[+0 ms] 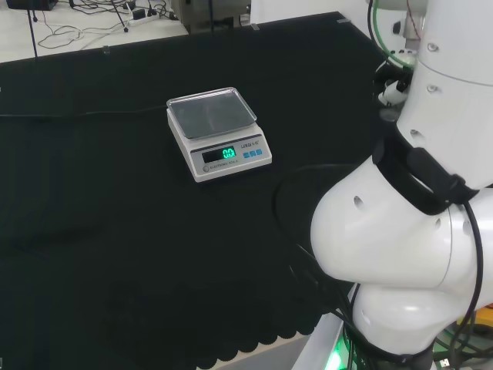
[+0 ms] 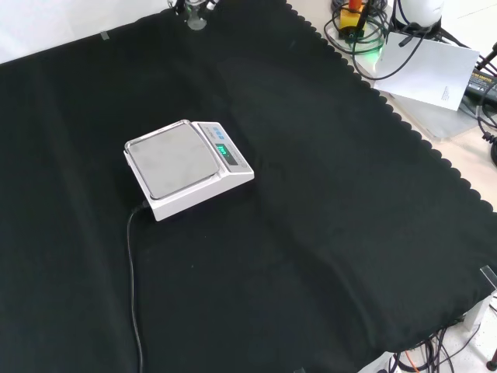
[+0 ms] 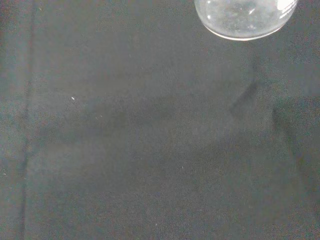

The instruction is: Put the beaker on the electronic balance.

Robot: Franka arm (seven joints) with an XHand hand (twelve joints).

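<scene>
The white electronic balance (image 1: 218, 131) stands on the black cloth with a bare steel pan and a lit green display. In the front view the balance (image 2: 186, 167) sits left of centre. The hand (image 1: 391, 86) shows partly behind the arm's links at the right of the head view, well to the right of the balance. At the top edge of the front view the hand (image 2: 180, 6) holds a clear glass beaker (image 2: 196, 19) above the cloth. The wrist view has the beaker's round clear base (image 3: 245, 17) close up over bare cloth.
The balance's black cable (image 2: 132, 272) runs over the cloth toward the front view's lower edge. The arm's white links (image 1: 400, 231) stand at the right of the head view. Papers (image 2: 431, 70) and cables lie beyond the cloth's scalloped edge.
</scene>
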